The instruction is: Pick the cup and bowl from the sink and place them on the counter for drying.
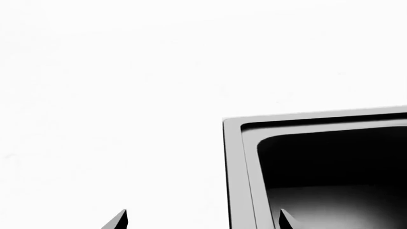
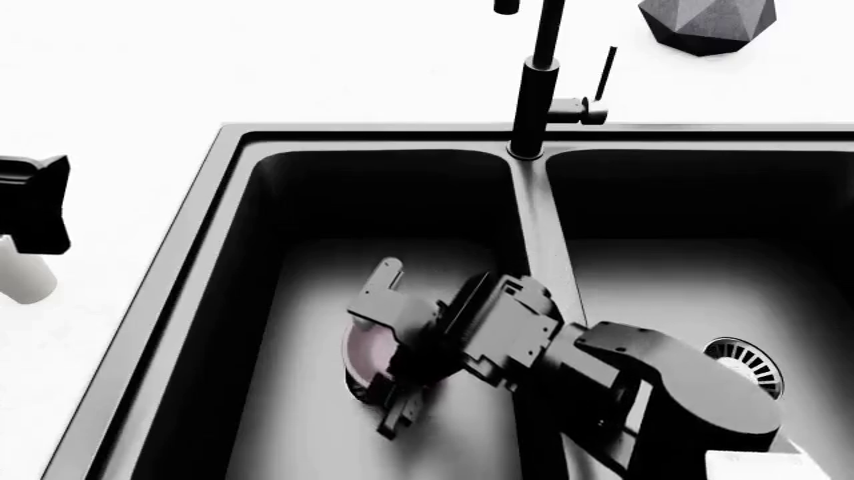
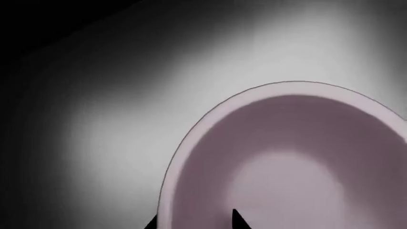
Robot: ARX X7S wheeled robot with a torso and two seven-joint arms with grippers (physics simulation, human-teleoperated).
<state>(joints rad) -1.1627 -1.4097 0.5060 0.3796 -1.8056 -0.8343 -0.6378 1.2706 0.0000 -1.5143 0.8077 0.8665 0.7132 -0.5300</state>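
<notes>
On the worktop (image 2: 120,90), beside the sink (image 2: 227,250): cup (image 2: 24,275), under the spread left end effector (image 2: 34,205). Bowl (image 2: 363,350) remains in the left basin; right end effector (image 2: 387,345) straddles its rim, unclosed.

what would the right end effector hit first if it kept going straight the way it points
Most likely the bowl: the right end effector has its tips on either side of the rim in the wrist view, open, though depth is uncertain.

Right arm (image 2: 627,375) matte dark grey, blocky, rounded joints; its tool (image 2: 387,345) black, thin-fingered.
</notes>
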